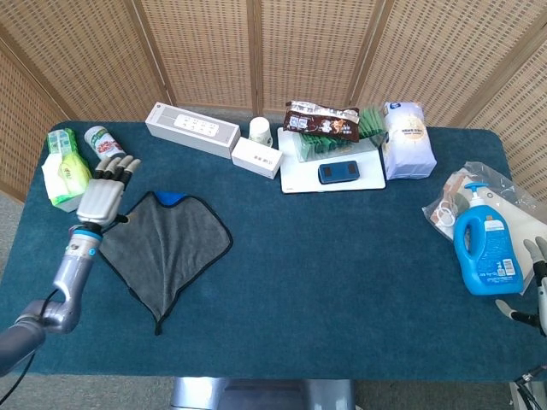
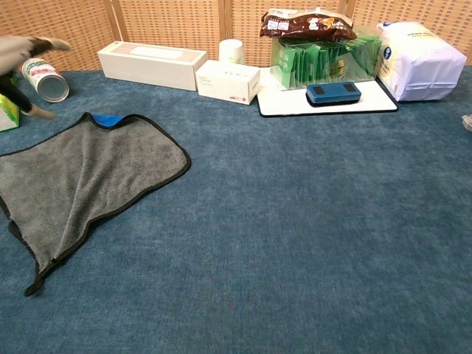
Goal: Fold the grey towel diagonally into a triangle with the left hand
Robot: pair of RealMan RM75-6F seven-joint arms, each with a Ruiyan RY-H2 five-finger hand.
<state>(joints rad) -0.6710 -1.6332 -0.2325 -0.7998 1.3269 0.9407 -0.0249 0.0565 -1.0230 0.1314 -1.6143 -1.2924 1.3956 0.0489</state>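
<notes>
Terrycloth is lying spread on the blue tabletop [image 1: 342, 256] as the left robot hand [image 1: 104, 193] is hovering above its upper-left edge, fingers apart and holding nothing. The grey towel [image 1: 164, 246] is sitting on the robot's left side of the tabletop, turned like a diamond, with one corner pointing toward the near edge and a blue tag [image 1: 170, 198] showing at its far corner. It is not yet lying fully flat: a shallow ridge is running down the cloth toward the near corner in the chest view.

Judging by that drape, the towel is light, soft and limp, with no stiffness to carry a fold on its own; a lifted corner is likely to sag and drag the rest. Its pile looks grippy rather than slick, and the tabletop covering may be clinging to it, so a slide could bunch it. Nothing about it appears fragile. The dark stitched hem [image 1: 220, 254] is offering the firmest hold, and the corner nearest the left robot hand looks like the sensible place to pinch, to be carried across to the opposite corner.

The right robot hand [image 1: 536, 295] is hovering at the far right edge beside a blue detergent bottle [image 1: 484, 253], fingers apart and holding nothing. A green tissue pack [image 1: 66, 175] and a can [image 1: 105, 147] are sitting just behind the left robot hand.
</notes>
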